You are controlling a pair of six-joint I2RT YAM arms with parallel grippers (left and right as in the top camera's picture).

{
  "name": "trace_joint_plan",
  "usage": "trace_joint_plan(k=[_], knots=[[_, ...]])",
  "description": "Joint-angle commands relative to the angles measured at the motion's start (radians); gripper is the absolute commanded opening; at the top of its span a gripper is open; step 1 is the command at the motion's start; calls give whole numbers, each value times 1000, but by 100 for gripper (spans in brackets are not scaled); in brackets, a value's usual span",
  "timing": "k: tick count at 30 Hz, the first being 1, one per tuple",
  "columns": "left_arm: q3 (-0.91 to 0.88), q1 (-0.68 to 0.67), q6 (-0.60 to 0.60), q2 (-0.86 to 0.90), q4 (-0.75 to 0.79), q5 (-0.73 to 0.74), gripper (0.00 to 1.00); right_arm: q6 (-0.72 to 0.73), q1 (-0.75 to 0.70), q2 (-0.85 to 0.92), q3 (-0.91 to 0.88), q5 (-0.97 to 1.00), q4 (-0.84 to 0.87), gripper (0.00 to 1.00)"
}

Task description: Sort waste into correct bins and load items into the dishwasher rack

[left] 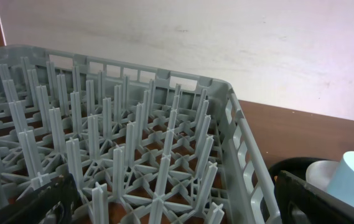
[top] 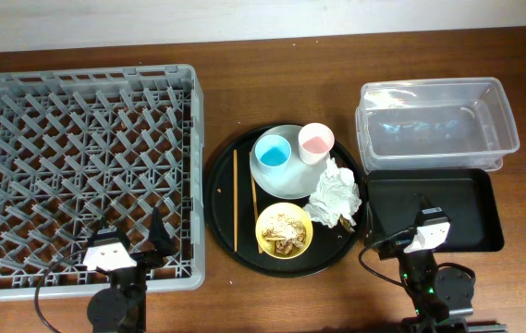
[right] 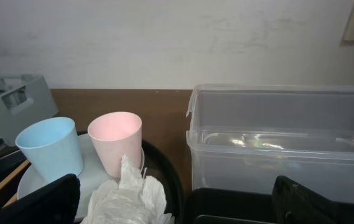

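Nothing is sorted yet, as I read it. The large square grey plastic peg rack [top: 87,74], left of the large round black tray [top: 216,176], stands empty. Right of that tray, the clear rectangular plastic tub [top: 503,120] and the shallow black rectangular tray [top: 461,199] are bare.

On the round tray sit:
- the pale round plate [top: 290,173], carrying the light-blue cup [top: 272,151] and the pink cup [top: 316,141]
- the yellow bowl [top: 263,225] of beige-brown food scraps [top: 287,237]
- the crumpled white tissue wad [top: 335,194] at its right edge
- two thin wooden chopsticks [top: 236,199] on its left half

My left gripper [left: 177,211] and right gripper [right: 180,208] both hang spread wide, holding nothing. Next I'd send the right one left to the tissue, which calls for a light pinch.
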Motion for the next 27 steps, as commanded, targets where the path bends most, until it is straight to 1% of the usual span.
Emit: trace_joint_plan(k=[1,16,18,20,21,23,24,25,27], knots=[[-2,-6,20,-5,-5,11,99,2,-6,-5,-5,6,-5,99],[-2,-6,20,-5,-5,11,99,8,-6,-4,-5,3,-6,99],[-2,-6,20,-5,-5,11,99,134,-6,3,-3,-10,-2,99],[-2,-6,20,-5,-5,11,99,153,-6,3,39,-34,-48,99],[-2,-6,20,-5,-5,11,99,209,-6,4,118,-36,-139,99],[-2,-6,20,-5,-5,11,99,222,-6,30,267,-35,-242,99],[-2,-6,20,-5,-5,11,99,222,-6,84,372,-32,-289,99],[-2,-6,20,-5,-5,11,99,222,-6,148,465,-32,-324,99],[-2,-6,20,-5,-5,11,99,222,-6,420,788,-33,-544,99]])
